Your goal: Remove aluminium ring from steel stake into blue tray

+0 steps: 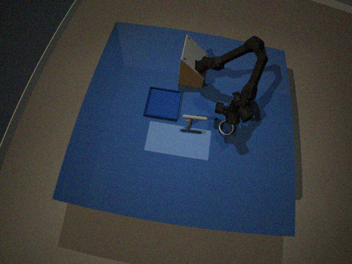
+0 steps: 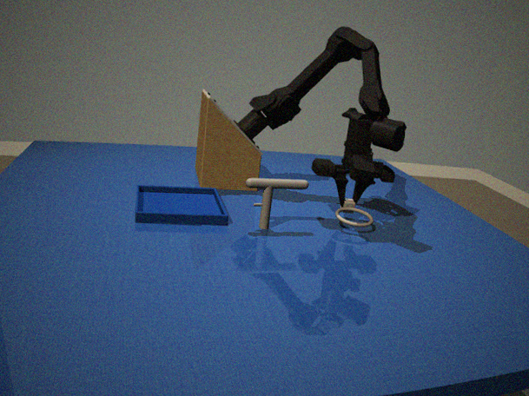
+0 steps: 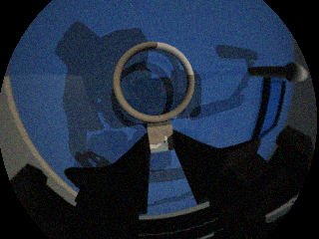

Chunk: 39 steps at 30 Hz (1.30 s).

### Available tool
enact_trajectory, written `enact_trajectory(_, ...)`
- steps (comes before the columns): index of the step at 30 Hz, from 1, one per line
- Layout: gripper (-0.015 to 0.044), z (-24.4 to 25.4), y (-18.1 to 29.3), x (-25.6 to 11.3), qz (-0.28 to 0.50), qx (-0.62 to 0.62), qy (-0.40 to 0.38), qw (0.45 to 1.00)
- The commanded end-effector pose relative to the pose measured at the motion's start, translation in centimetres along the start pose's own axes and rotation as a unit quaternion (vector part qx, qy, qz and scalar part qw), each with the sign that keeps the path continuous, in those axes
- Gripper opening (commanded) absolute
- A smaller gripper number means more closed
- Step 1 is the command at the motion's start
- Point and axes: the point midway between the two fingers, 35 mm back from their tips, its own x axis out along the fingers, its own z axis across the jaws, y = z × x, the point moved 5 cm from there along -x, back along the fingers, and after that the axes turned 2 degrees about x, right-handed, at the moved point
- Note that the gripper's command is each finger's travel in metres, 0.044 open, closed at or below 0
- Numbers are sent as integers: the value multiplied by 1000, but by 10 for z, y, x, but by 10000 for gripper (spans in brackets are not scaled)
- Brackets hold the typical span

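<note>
1. Grey-green wall [image 2: 104,51] rises behind everything in the exterior view, and a dim brown floor [image 1: 34,170] spreads beyond and below my tool.
2. Beneath my tool lies the blue worktop [image 1: 127,176] [image 2: 118,298] [image 3: 214,25], carrying shadows and reflections.
3. From above my tool, the black arm [image 1: 258,68] [image 2: 307,76] bends up and over, then slopes down to its mount.
4. That mount, a brown-sided wedge [image 1: 190,74] [image 2: 225,154] with a pale slanted face, stands well to the left of my tool in the exterior view.
5. A pale rectangular patch [image 1: 176,146] shows on the worktop, left of and below my tool in the top view.
6. The blue tray [image 1: 160,117] [image 2: 180,218] [image 3: 263,107] sits well apart from my tool, beyond the stake; the ring is outside it.
7. My tool [image 1: 231,120] [image 2: 349,203] [image 3: 159,134] points downward, its fingers closed on the ring's tab.
8. Between tool and tray stands the steel stake [image 1: 190,124] [image 2: 265,209], upright, with its cross-bar [image 1: 194,116] [image 2: 276,184] [image 3: 294,72] on top.
9. The aluminium ring [image 1: 226,134] [image 2: 353,225] [image 3: 117,82] is off the stake, held nearly level beside my fingertips, just above the worktop.
10. Smallest is the welded tab [image 2: 349,202] [image 3: 159,133], pinched between my fingertips.
</note>
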Motion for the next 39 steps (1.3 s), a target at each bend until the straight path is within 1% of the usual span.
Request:
enact_trajectory(1, 0, 3, -1, -10, -5, -5, -5, 1000)
enact_trajectory(20, 0, 2, 1, -38, -5, -3, -4, 1000)
enact_trajectory(28, 0, 2, 1, -39, -5, -3, -4, 1000)
enact_trajectory(31, 0, -3, -2, -37, -8, 7, 2, 1000)
enact_trajectory(36, 0, -19, -15, -42, -40, 36, 17, 998)
enact_trajectory(39, 0, -29, -22, -42, -45, 38, 24, 998)
